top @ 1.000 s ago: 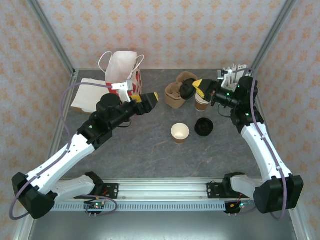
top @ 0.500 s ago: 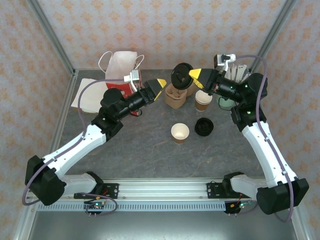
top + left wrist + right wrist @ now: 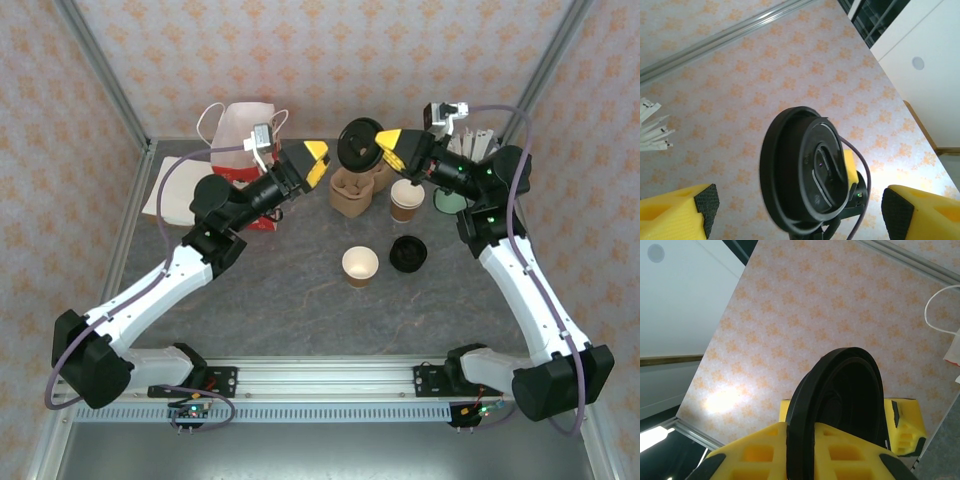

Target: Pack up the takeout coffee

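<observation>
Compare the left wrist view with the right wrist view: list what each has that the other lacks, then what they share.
Left wrist, not right wrist: the lid's top face with its sip slot, white stirrers, a purple cable. Right wrist, not left wrist: the lid's hollow underside, a white bag handle. Both: the lid, the patterned wall, the right gripper shut on the lid, the left gripper open, facing it.

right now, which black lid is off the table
The black lid pinched in the right pincer, held up in the air; the other lid lies flat on the table.
</observation>
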### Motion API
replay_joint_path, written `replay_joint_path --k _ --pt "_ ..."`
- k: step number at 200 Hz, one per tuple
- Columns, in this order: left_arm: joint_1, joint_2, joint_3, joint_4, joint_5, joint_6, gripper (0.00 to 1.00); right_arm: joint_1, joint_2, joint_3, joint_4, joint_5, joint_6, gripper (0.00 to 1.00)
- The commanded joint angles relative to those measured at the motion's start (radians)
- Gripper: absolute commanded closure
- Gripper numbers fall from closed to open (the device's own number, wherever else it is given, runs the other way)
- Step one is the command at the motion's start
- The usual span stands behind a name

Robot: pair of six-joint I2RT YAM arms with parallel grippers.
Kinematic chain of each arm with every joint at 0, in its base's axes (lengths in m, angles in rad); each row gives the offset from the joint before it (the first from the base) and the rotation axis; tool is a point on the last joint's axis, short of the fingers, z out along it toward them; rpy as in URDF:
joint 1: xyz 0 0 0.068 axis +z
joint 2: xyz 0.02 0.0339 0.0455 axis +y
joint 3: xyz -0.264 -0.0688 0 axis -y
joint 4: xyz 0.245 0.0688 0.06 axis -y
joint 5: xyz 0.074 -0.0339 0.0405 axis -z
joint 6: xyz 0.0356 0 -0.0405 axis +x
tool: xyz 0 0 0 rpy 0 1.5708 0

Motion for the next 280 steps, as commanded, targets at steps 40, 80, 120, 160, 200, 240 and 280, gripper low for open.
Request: replay_joint_path --k 40,80,120,160,200,240,280 --pt "0.004 0.031 0.083 -0.02 0.042 0.028 0.12 0.034 -0.013 0.045 0.032 0.008 -0.015 0.85" --pt "-0.002 0.063 0.112 0.001 0.066 0.014 0.11 0.046 -0.012 0.041 0.063 0.012 0.015 0.84" --pt "-0.015 0.085 0.142 0.012 0.09 0.013 0.21 0.066 -0.003 0.039 0.073 0.02 0.02 0.84" --pt "-0.015 0.065 0.127 -0.018 0.07 0.037 0.37 0.066 -0.001 0.037 0.058 0.02 0.011 0.84" --pt "-0.016 0.05 0.107 -0.027 0.062 0.046 0.54 0.066 -0.012 0.032 -0.007 0.015 -0.037 0.83" --pt "-0.016 0.027 0.109 -0.098 0.065 0.102 0.7 0.066 -0.022 0.025 -0.084 0.023 -0.094 0.78" --pt "-0.016 -0.001 0.092 -0.166 0.05 0.152 0.78 0.065 -0.035 0.042 -0.259 0.042 -0.219 0.64"
